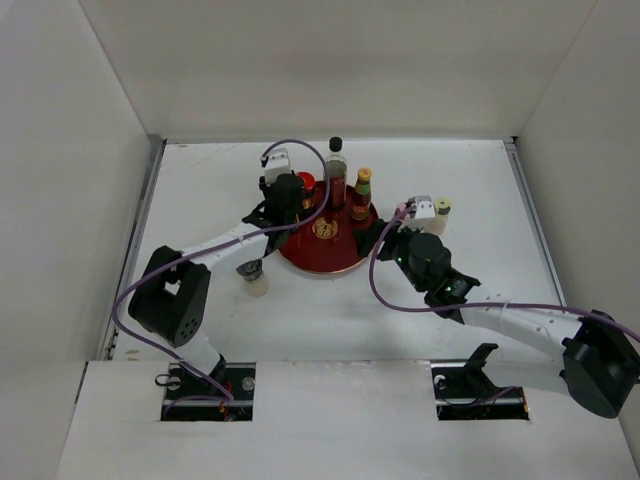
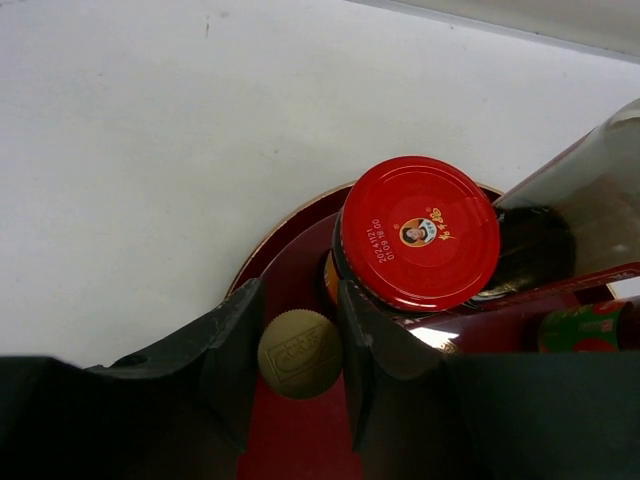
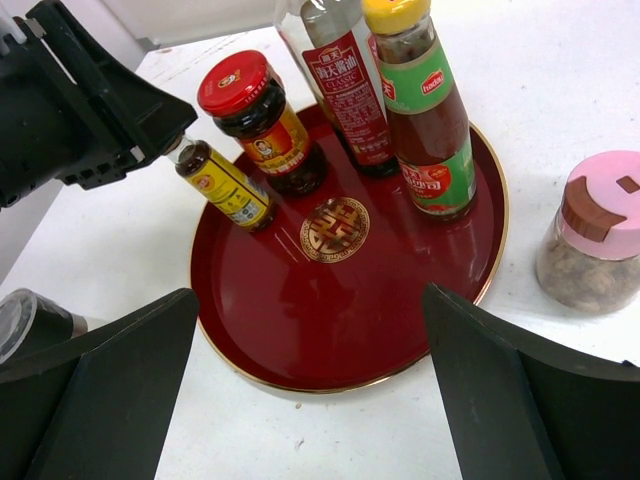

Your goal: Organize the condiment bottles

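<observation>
The round dark-red tray (image 1: 325,258) holds a tall clear black-capped bottle (image 1: 336,170), a red-lidded jar (image 3: 255,115), a yellow-capped sauce bottle (image 3: 425,110) and a small yellow-capped bottle (image 3: 222,185). My left gripper (image 2: 300,300) is shut on the small bottle's cap (image 2: 299,353); the bottle leans on the tray next to the red-lidded jar (image 2: 415,232). My right gripper (image 3: 308,295) is wide open and empty over the tray's right rim. A pink-capped shaker (image 3: 595,235) stands on the table right of the tray. A grey-capped shaker (image 1: 252,275) stands left of it.
A cream-capped shaker (image 1: 440,210) stands on the table beyond my right wrist. White walls enclose the table on the left, back and right. The left arm reaches over the table to the tray's far left side.
</observation>
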Tool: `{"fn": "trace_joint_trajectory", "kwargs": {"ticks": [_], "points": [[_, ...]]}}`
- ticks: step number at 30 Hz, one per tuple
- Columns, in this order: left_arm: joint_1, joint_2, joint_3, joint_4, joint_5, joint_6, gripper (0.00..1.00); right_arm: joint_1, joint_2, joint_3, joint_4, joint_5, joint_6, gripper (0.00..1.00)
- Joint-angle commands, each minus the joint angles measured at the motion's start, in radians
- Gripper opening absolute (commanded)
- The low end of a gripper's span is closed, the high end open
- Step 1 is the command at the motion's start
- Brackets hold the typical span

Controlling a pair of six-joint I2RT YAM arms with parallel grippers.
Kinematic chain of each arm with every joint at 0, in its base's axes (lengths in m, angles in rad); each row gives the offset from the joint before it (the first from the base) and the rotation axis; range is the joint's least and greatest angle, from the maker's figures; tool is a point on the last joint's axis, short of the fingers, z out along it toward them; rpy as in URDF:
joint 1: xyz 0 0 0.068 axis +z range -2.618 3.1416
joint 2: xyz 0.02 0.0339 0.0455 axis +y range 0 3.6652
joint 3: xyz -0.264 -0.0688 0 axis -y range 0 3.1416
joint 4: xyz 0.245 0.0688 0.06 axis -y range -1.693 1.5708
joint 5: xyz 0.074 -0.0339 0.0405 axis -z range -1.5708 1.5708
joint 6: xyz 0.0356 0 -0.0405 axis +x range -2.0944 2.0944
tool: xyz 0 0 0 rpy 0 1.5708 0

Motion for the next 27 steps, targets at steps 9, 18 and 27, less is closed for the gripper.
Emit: {"fn": "trace_joint_trajectory", "kwargs": {"ticks": [9, 18, 27], "points": [[-0.035, -0.042, -0.038, 0.088, -0.076, 0.054, 0.58, -0.003, 0.001, -0.008, 0.061, -0.009, 0.009, 1.0], [-0.044, -0.2, -0.084, 0.101, -0.073, 0.064, 0.7, -0.002, 0.013, -0.004, 0.061, -0.009, 0.006, 1.0], [-0.047, -0.652, -0.342, -0.133, -0.069, 0.007, 0.75, -0.002, 0.001, -0.008, 0.061, 0.002, 0.006, 0.43]]}}
